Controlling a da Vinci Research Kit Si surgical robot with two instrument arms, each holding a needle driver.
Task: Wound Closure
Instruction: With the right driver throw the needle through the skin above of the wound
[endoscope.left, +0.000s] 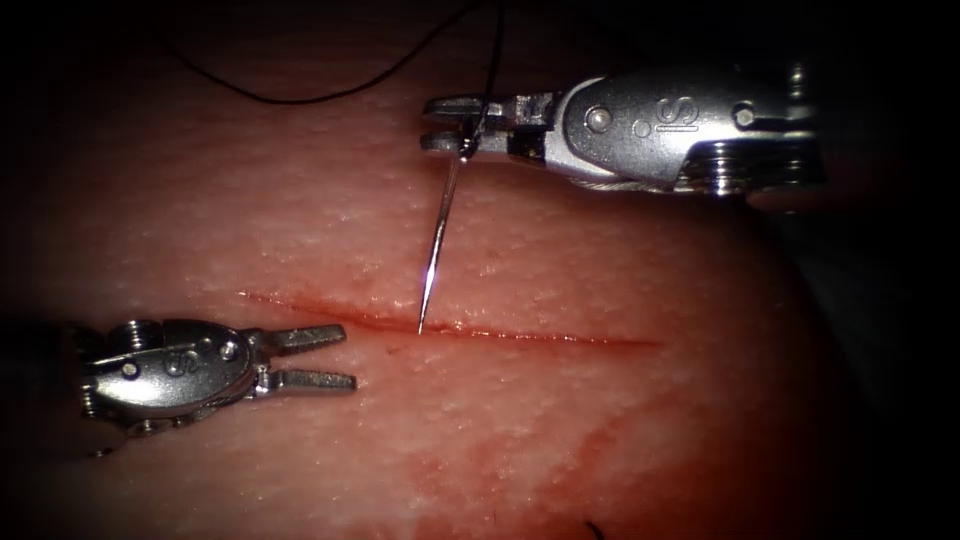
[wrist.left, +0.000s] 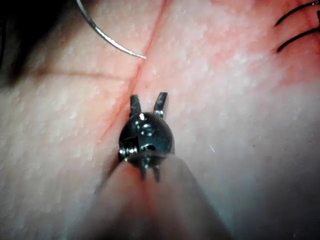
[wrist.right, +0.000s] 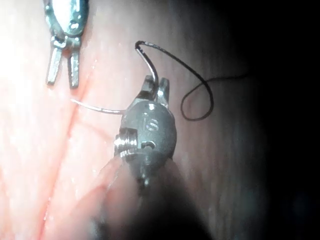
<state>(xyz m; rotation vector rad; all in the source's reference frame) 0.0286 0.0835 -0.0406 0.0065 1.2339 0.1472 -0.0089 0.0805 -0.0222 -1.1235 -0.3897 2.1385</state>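
Right tool (endoscope.left: 445, 123) grips needle (endoscope.left: 437, 243) near thread end | tip at cut (endoscope.left: 560, 337), entry unclear | left tool (endoscope.left: 340, 357) spread, holds nothing

Needle (endoscope.left: 437, 240) tip at cut (endoscope.left: 560, 337)

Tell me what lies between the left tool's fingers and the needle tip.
In the endoscope view, bare tissue and a stretch of the cut separate the left tool, open and empty, from the needle, held near its tail by the right tool.
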